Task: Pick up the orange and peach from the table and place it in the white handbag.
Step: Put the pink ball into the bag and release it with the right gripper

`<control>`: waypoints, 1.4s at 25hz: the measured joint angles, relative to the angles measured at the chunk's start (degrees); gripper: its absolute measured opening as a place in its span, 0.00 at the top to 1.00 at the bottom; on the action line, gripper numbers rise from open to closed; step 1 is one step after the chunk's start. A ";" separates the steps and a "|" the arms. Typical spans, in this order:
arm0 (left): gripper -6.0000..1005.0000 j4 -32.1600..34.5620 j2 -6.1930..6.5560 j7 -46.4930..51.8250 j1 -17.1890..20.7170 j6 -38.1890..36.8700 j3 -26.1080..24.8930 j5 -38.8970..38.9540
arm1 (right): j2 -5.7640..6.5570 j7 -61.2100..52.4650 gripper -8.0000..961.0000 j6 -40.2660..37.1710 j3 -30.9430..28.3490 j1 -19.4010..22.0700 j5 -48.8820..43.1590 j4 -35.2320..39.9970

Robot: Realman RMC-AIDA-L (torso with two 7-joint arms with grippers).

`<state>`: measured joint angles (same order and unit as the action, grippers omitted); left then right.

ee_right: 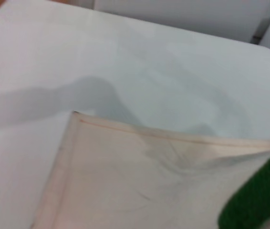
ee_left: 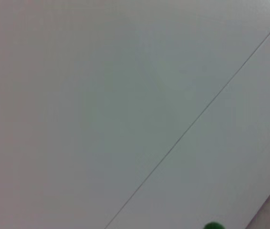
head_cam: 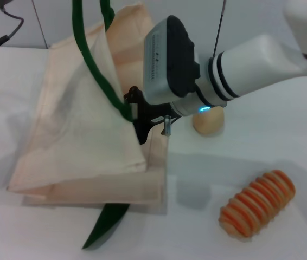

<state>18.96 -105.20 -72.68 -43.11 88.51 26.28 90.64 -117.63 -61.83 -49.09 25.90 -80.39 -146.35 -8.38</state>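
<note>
One right gripper [head_cam: 142,122] at the white handbag [head_cam: 77,141] mouth, finger state impossible to tell, beige ball [head_cam: 208,120] toward the table's far edge, ribbed oblong item [head_cam: 257,203] near its front right corner

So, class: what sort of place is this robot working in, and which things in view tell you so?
Probably a robot test bench, not a home: a bare white table, a cream tote bag at the right gripper, and toy-like food props such as a ribbed orange item.

We see a cream white handbag [head_cam: 83,135] with dark green straps [head_cam: 96,65] on a white table [head_cam: 262,157]; beside it sit a beige-yellow ball [head_cam: 209,122] and an oblong item [head_cam: 257,204] ribbed in orange and tan stripes; the right arm [head_cam: 262,62] is white with black bands, its black tool [head_cam: 142,116] under a grey-and-black housing
</note>
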 joint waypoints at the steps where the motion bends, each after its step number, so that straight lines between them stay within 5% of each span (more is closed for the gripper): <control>1: 0.88 0.00 0.00 0.00 0.00 0.00 0.00 0.00 | -0.04 0.13 0.51 1.38 -0.01 -0.20 -0.01 -0.47; 25: 0.88 -0.68 0.16 -0.08 0.86 -1.02 -0.08 0.60 | 0.30 9.28 0.54 4.16 -11.52 0.63 -7.84 -5.25; 35: 0.88 -0.68 0.62 -0.29 2.78 -1.09 -0.08 1.10 | 1.41 5.27 0.28 -5.76 -14.29 4.61 -7.45 1.64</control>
<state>18.28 -104.58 -72.98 -40.33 87.41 26.20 91.75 -116.22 -56.55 -54.85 11.61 -75.78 -153.80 -6.74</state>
